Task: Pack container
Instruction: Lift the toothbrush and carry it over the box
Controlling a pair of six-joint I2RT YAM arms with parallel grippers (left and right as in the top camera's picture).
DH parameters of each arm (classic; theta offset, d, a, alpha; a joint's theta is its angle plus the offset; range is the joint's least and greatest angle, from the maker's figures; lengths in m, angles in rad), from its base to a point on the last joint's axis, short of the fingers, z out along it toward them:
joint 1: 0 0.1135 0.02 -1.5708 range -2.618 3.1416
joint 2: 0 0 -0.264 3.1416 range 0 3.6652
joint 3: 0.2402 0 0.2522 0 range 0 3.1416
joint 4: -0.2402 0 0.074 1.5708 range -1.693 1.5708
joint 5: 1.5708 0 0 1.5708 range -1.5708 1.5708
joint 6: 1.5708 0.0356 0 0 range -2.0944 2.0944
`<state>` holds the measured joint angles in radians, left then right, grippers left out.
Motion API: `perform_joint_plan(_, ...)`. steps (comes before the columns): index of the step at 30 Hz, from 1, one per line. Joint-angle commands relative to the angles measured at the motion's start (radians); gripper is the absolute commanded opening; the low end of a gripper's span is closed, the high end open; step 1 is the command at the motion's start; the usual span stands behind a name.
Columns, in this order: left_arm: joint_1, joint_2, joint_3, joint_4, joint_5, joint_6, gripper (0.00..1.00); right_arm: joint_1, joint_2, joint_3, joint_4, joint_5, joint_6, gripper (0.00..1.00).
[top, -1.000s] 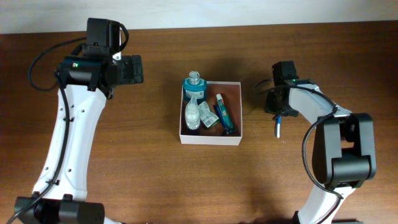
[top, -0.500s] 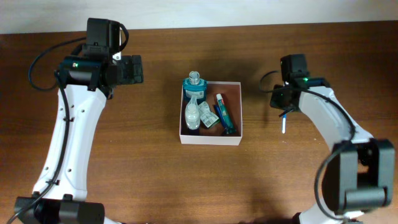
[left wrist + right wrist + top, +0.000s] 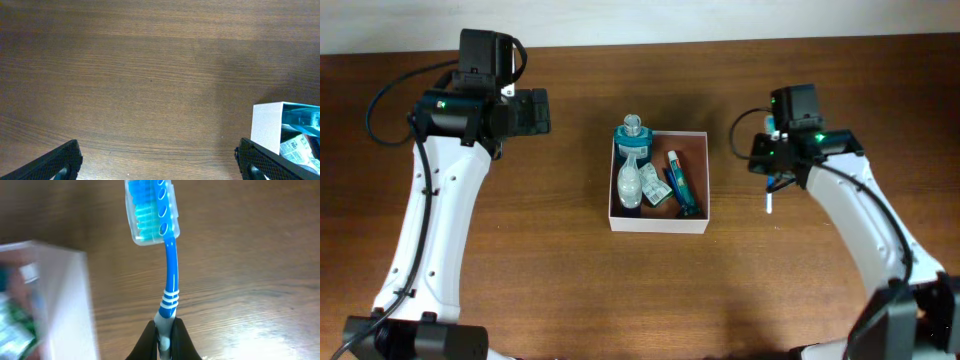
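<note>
The bench (image 3: 150, 75) is brown wood with fine straight grain, smooth with a soft sheen. The container (image 3: 660, 226) has thin, matt white walls that look like card. The toothbrush (image 3: 170, 275) is glossy blue plastic, its bristles under a clear, translucent plastic cap (image 3: 150, 210). The right hand (image 3: 163, 337) is matt black.

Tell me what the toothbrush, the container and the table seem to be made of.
Toothbrush: glossy blue plastic, going by the shine on its thin handle; a clear, tinted plastic cap covers the bristles. Container: likely thin cardboard, matte white walls with sharp folded-looking edges, though thin plastic cannot be ruled out. Table: wood or wood-look laminate, brown with fine grain lines and a soft sheen.
</note>
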<state>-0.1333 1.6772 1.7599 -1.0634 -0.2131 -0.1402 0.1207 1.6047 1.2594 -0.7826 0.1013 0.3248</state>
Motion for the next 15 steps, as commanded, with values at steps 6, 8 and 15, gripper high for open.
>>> perform_joint_plan(6, 0.002, -0.015, 0.008, -0.001, 0.000, -0.013, 0.99, 0.156, -0.101, 0.003, 0.008, -0.020, 0.059, 0.04)
perform_joint_plan(8, 0.002, -0.015, 0.008, -0.001, 0.000, -0.013, 0.99, 0.198, -0.100, 0.003, 0.018, -0.020, 0.077, 0.04)
perform_joint_plan(15, 0.002, -0.015, 0.008, -0.001, 0.000, -0.013, 0.99, 0.308, -0.100, 0.003, 0.125, -0.019, 0.126, 0.04)
